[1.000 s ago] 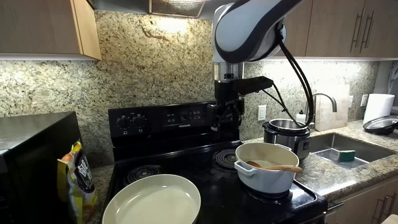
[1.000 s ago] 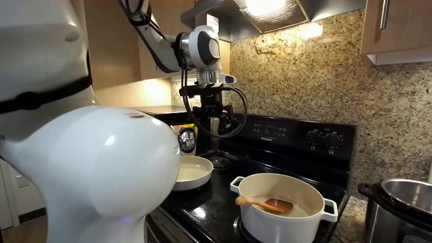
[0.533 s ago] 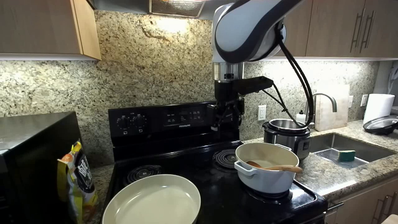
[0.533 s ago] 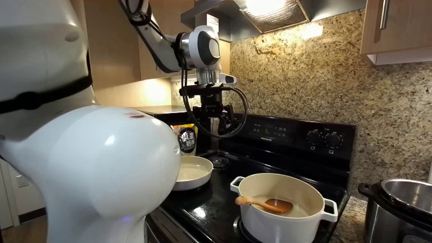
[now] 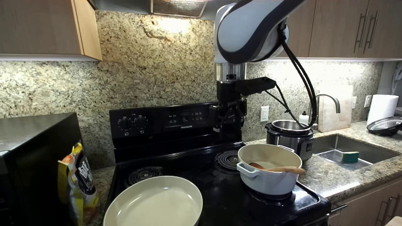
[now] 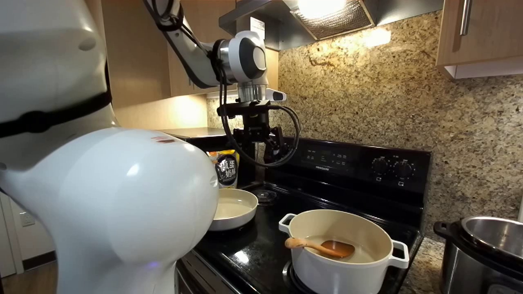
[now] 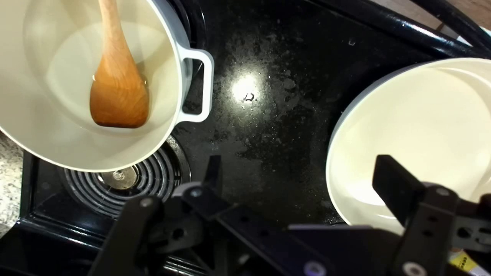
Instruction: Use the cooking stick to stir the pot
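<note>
Stick (image 7: 118, 71) in pot (image 6: 339, 277), below and aside of jaws, handle (image 6: 297, 243) jutting out, probably for easy pickup. Jaws apart, empty.

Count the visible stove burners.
3 in an exterior view: one burner behind the shallow pan, a second burner partly behind the pot, a third burner mostly covered beneath the pot. The shallow pan may hide another.

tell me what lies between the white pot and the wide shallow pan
Black stovetop, with a bright reflection on it, lies between the pot and the pan, as the wrist view shows.
</note>
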Motion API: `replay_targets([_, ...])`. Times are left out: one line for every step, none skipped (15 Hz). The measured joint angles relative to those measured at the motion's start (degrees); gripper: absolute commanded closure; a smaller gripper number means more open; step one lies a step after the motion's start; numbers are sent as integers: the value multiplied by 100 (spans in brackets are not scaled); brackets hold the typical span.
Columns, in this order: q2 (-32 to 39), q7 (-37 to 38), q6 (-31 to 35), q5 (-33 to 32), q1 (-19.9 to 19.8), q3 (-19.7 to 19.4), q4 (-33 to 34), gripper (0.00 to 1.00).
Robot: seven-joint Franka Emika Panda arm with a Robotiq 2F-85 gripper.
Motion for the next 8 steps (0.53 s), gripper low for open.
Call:
replay_targets([0, 0, 0, 0, 0, -8, 0, 0])
replay_targets([0, 0, -2, 0, 0, -23, 0, 0])
replay_targets([0, 0, -4, 0, 0, -48, -1, 0])
replay_targets([0, 0, -6, 0, 0, -80, -3, 0])
replay_targets([0, 0, -9, 0, 0, -121, -9, 0])
replay_targets([0, 0, -9, 0, -1, -167, -23, 0])
replay_targets([0, 0, -10, 0, -2, -224, -47, 0])
replay_targets([-1, -2, -11, 0, -3, -285, -77, 0])
